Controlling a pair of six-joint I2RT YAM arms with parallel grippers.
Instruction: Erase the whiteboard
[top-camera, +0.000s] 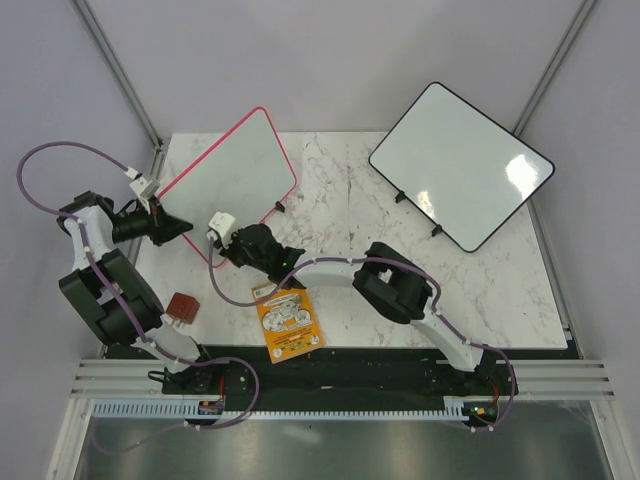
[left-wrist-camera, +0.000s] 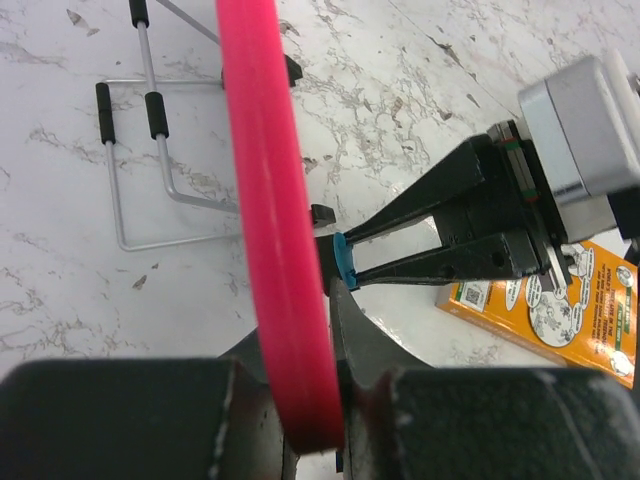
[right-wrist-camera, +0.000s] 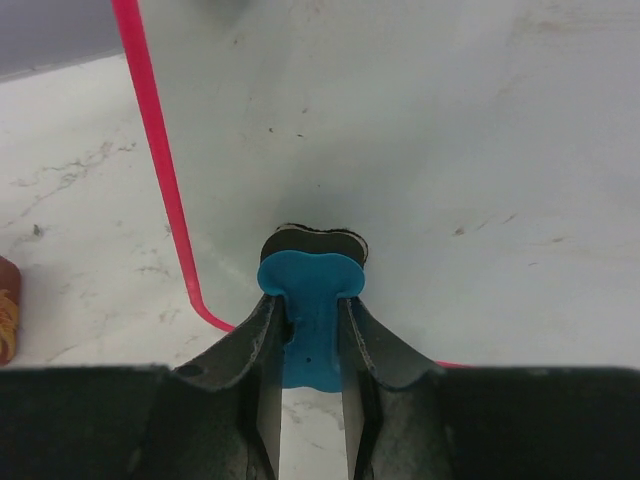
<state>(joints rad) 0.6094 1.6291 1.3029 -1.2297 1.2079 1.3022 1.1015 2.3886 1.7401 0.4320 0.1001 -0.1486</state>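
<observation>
The pink-framed whiteboard (top-camera: 232, 180) stands tilted at the table's back left. My left gripper (top-camera: 183, 226) is shut on its pink frame (left-wrist-camera: 275, 260) at the left edge, one finger on each side. My right gripper (top-camera: 228, 250) is shut on a small blue eraser (right-wrist-camera: 311, 310) and presses its black felt face against the board's lower surface (right-wrist-camera: 420, 160). In the left wrist view the right gripper's fingers (left-wrist-camera: 420, 235) and the blue eraser (left-wrist-camera: 343, 260) show just beside the frame. The board's face looks clean apart from a few faint specks.
A larger black-framed whiteboard (top-camera: 460, 165) stands at the back right. An orange leaflet (top-camera: 287, 325) lies at the front middle. A small brown block (top-camera: 182, 306) lies at the front left. The board's wire stand (left-wrist-camera: 140, 160) rests on the marble behind it.
</observation>
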